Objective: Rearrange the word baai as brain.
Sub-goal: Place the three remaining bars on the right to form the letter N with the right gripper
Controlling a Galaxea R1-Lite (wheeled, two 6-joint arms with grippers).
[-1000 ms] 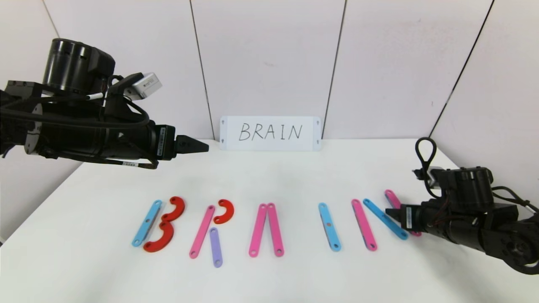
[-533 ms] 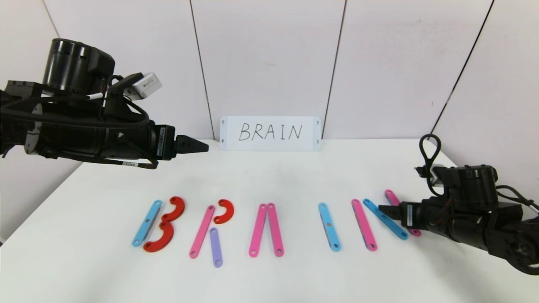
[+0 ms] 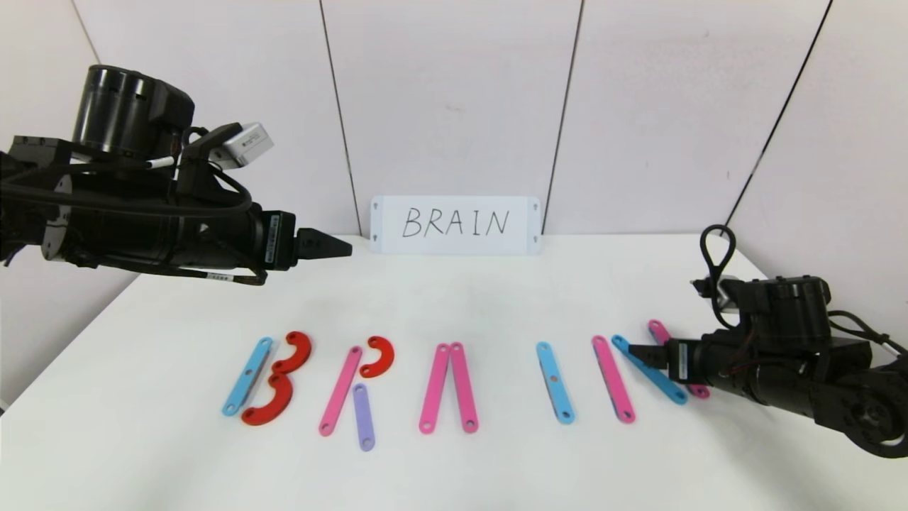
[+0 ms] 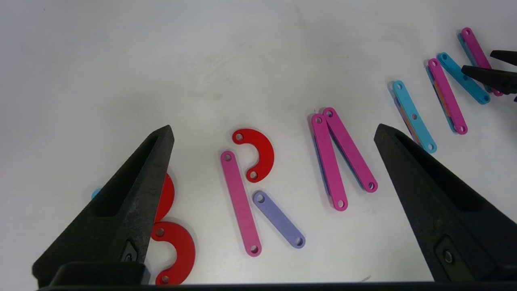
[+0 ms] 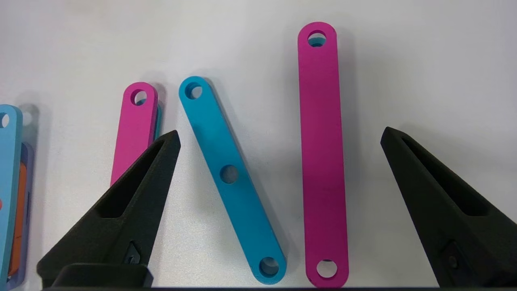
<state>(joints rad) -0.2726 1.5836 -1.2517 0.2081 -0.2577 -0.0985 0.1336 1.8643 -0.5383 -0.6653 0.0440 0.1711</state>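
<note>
Right gripper [image 5: 278, 202]: jaws apart, empty, low over the N's blue diagonal bar [image 3: 649, 370] at the letters' [image 3: 454, 383] 3 o'clock end. Left gripper [image 3: 340, 246]: jaws apart, empty, raised at 10 o'clock. Table [image 3: 454, 305] count: five pink bars, three blue, one purple, three red curves.

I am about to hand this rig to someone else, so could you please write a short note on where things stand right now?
Left gripper: open, empty, raised over the table's back left.
Right gripper: open, empty, low over the N.
Pieces on the table read B, R, A, I, N, matching the white card.
Done: all five letters are laid out.
Left: the A has no crossbar; otherwise probably nudging the N's right pink bar closer in, then withdrawing the right arm.
</note>
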